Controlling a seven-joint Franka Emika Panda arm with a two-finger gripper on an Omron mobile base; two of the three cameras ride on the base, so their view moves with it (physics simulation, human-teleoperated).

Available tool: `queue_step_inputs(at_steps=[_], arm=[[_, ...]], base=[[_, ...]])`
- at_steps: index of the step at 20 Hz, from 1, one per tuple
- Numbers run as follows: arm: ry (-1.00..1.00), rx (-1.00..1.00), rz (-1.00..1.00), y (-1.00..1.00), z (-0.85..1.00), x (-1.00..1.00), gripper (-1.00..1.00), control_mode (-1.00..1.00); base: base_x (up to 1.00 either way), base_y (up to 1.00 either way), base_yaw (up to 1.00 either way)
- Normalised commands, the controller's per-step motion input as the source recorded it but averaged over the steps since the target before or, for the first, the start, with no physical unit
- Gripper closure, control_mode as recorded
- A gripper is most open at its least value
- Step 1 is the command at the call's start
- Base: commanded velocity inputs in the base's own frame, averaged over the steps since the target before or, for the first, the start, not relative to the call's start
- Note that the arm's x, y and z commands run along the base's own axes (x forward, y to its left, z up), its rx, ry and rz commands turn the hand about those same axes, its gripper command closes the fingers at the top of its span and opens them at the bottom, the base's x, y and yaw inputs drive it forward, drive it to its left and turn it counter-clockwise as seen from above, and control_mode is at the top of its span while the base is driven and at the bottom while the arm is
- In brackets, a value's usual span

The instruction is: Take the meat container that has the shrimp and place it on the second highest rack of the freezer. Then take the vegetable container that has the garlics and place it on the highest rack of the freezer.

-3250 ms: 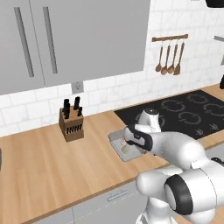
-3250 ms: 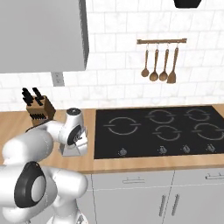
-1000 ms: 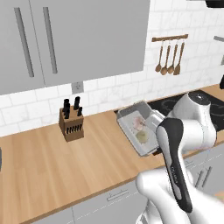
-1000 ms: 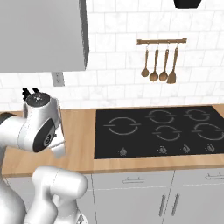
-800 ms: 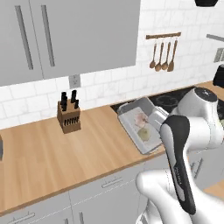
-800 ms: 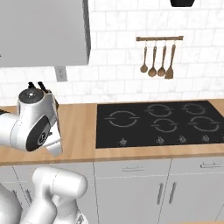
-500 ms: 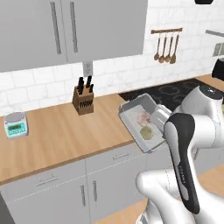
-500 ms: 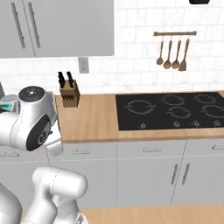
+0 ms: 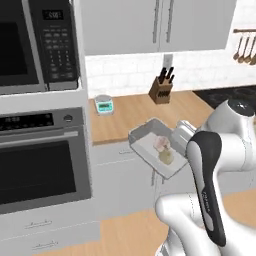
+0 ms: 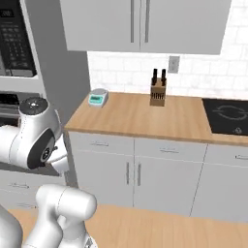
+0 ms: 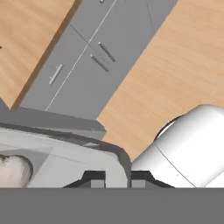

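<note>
1. The shallow, pale grey rectangular container with two whitish garlic bulbs in it is off the counter, carried in the air in front of the grey lower cabinet doors, roughly level with the worktop edge and a little tilted, its near corner lower. In the hand view its grey rim runs across the bottom, with one bulb at the lower left.

2. The dark two-finger gripper is nearly closed, pinching the container's rim between its tips; only a thin wall separates them. The hold is at one edge, so the tray hangs out sideways from the hand.

3. My reading is that this is the carry toward the freezer, with the garlic container due for the highest rack. No freezer is visible yet, so the base likely has to keep driving or turning.

4. To do it well, keep the wrist level. An edge grip on a wide tray gives the load leverage, and the bulbs are loose and could roll toward the low corner.

5. Move slowly through turns, as a swing could twist the rim between the fingertips.

6. Watch clearance on the oven side: the black built-in oven and the black microwave above it sit in a tall grey column just beside the tray's path.

7. Farther off, on the wooden countertop, stand a small teal kitchen scale and a wooden knife block, both well apart from the tray and no obstacle.
</note>
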Motion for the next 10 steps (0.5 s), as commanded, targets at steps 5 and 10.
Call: queue_step_inputs(at_steps=[5, 10], arm=[[0.00, 0.00, 0.00, 0.00, 0.00, 0.00, 1.00, 1.00], [0.00, 0.00, 0.00, 0.00, 0.00, 0.00, 1.00, 1.00]], base=[[-0.19, 1.00, 0.28], [0.00, 1.00, 0.27]])
